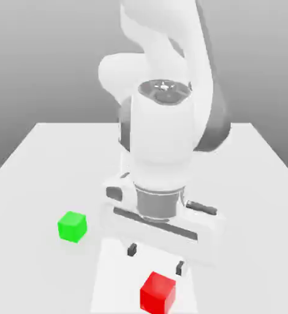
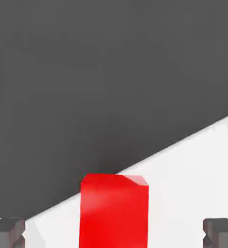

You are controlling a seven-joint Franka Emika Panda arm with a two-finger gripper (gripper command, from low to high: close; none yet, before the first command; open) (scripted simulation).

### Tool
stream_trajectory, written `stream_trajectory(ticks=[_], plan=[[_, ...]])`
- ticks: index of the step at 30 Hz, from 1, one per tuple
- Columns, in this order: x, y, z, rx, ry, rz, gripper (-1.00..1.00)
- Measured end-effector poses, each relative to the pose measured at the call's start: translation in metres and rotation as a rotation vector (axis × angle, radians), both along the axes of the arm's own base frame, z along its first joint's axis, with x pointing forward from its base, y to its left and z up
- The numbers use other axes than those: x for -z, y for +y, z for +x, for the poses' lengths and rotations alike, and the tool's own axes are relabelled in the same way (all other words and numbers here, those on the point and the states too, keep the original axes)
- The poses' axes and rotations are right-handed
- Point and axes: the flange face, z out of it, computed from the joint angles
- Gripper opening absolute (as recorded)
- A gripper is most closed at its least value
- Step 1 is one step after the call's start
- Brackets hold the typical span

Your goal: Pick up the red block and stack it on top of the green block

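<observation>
Fingers [image 2: 9,232] of your white two-finger gripper [image 1: 155,258] stand wide apart, clamping nothing. Your small glossy red cube [image 1: 157,293] sits on the white table [image 1: 42,159] just below, between them in the hand view. Your small green cube [image 1: 72,226] rests well apart, toward the exterior view's left.

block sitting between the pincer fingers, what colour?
Red: the red block has plain glossy faces, no pattern. It shows best in the hand view, between the open pincer fingers.
</observation>
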Motion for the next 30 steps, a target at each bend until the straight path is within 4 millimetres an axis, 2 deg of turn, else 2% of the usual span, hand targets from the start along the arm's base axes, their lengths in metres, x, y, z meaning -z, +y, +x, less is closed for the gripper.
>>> stream_trajectory(ticks=[3,4,10,12,16,21,25,30], plan=[[0.040,0.001,-0.001,0.003,0.005,0.002,0.00],[0.049,0.001,-0.002,0.003,0.006,0.002,-1.00],[0.053,0.001,-0.002,0.003,0.005,0.002,-1.00],[0.039,0.001,-0.001,0.004,0.005,0.003,-1.00],[-0.008,-0.003,-0.004,0.024,0.006,0.002,-1.00],[-0.031,-0.075,-0.046,0.452,0.012,0.005,-1.00],[-0.042,-0.138,-0.096,0.863,0.013,0.007,-1.00],[-0.049,-0.176,-0.160,1.307,0.008,0.007,-1.00]])
